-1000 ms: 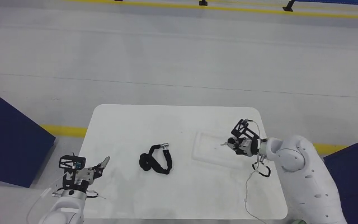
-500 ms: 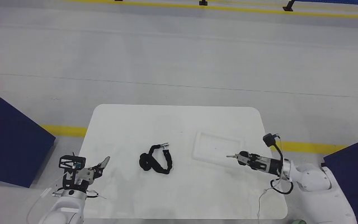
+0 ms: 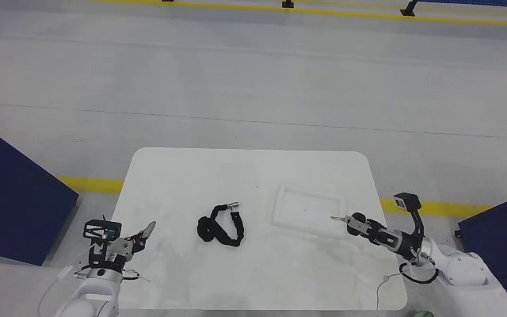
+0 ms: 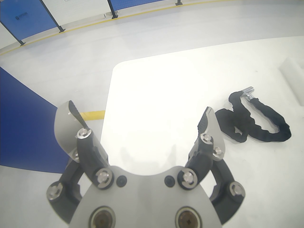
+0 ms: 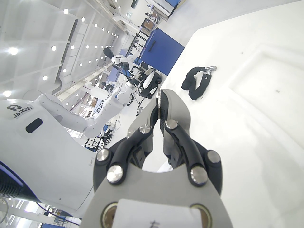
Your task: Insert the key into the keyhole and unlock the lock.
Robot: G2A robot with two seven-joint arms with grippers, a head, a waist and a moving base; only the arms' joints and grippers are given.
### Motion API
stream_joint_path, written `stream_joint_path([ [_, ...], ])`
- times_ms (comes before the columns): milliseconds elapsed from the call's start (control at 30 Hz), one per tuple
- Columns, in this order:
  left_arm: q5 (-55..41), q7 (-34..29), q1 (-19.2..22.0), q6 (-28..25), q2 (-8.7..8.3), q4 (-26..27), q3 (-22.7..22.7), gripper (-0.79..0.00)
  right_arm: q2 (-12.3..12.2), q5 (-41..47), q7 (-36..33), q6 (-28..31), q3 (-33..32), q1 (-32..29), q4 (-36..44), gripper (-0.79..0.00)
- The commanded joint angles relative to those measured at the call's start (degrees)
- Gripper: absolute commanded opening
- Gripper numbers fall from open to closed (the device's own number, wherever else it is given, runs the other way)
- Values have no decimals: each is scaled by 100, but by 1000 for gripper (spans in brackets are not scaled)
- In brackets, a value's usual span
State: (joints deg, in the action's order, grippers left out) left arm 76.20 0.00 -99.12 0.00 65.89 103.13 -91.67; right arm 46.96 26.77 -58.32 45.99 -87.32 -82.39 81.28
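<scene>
The right gripper (image 3: 347, 219) is now seen at the 4 o'clock corner of the shallow white tray (image 3: 295, 192). It has been drawn back toward the 4 o'clock edge of the table (image 3: 198, 166) from its place over the tray's 3 o'clock end a second ago. The arm behind it, bent high then, is now stretched out low, with the gripper pointed toward 9 o'clock. Its fingers (image 5: 177, 106) are pressed together, and a thin metal sliver — the key (image 3: 336, 218) — is pinched between the pads and juts from the tip.

The lock (image 3: 219, 226), a black sleeved chain with a silver head at its 1 o'clock end, lies coiled on the table at about 8 o'clock from the centre, well apart from both grippers. It has not been shifted across the frames.

The left gripper (image 3: 142, 234) is held where it was — at the table's 8 o'clock edge, its fingers (image 4: 207, 119) spread wide with nothing between them, and the lock is seen beyond it toward 3 o'clock.
</scene>
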Motion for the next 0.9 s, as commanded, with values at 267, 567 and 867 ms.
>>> stream_joint_path([
  [267, 0, 0, 0, 0, 0, 0, 0, 0, 4, -6, -4, -4, 0, 4, -5, -785],
  [567, 512, -584, 470, -513, -37, 323, 117, 0, 4, -6, -4, -4, 0, 4, -5, -785],
  [867, 1308, -2729, 2194, -1486, -4, 458, 1210, 0, 4, -6, -4, -4, 0, 4, -5, -785],
])
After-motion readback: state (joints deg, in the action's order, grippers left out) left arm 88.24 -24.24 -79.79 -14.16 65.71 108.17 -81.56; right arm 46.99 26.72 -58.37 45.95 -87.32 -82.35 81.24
